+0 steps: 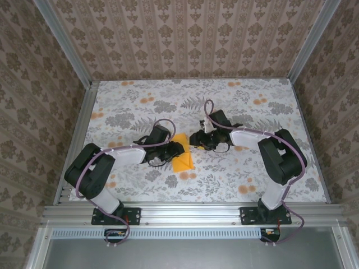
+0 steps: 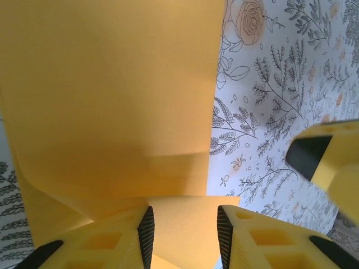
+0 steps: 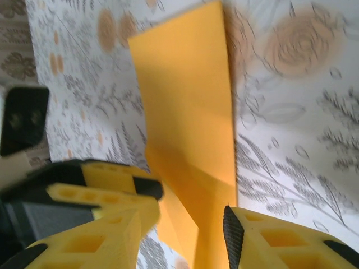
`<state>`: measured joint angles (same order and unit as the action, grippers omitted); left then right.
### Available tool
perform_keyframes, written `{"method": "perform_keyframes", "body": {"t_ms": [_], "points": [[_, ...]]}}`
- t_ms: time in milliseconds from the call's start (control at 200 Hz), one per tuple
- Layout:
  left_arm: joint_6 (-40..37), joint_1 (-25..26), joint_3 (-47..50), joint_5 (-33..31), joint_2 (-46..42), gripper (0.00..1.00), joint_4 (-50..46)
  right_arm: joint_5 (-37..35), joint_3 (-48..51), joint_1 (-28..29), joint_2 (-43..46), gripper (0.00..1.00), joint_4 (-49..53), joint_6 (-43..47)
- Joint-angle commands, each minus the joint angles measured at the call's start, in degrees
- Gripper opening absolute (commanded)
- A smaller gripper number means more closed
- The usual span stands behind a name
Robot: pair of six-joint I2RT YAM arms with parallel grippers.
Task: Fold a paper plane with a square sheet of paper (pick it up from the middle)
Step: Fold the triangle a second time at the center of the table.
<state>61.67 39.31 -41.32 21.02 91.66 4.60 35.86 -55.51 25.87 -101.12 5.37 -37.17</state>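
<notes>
The square sheet of paper (image 1: pixel 183 161), bright orange-yellow, lies folded into a narrower panel on the floral table, between the two arms. In the left wrist view the paper (image 2: pixel 112 95) takes up the upper left, and a folded flap of it runs between my fingers. My left gripper (image 2: pixel 185 232) is partly open and straddles that flap; in the top view it (image 1: pixel 177 149) sits at the paper's left edge. My right gripper (image 3: pixel 185 238) is also open, with the paper (image 3: pixel 185 101) stretching away between its pads. From above, it (image 1: pixel 197 140) is just off the paper's far right corner.
The floral tablecloth (image 1: pixel 235 106) covers the whole table. Aluminium rails (image 1: pixel 190 213) frame the near edge and patterned walls close in the sides and back. One finger of the other gripper (image 2: pixel 328 159) reaches into the left wrist view from the right.
</notes>
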Motion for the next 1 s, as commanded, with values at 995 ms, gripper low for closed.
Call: {"method": "perform_keyframes", "body": {"t_ms": [995], "points": [[-1.11,-0.02,0.16,0.48,-0.41,0.38,0.06,5.47,-0.97,3.66,-5.50,0.18,-1.06,3.51]]}}
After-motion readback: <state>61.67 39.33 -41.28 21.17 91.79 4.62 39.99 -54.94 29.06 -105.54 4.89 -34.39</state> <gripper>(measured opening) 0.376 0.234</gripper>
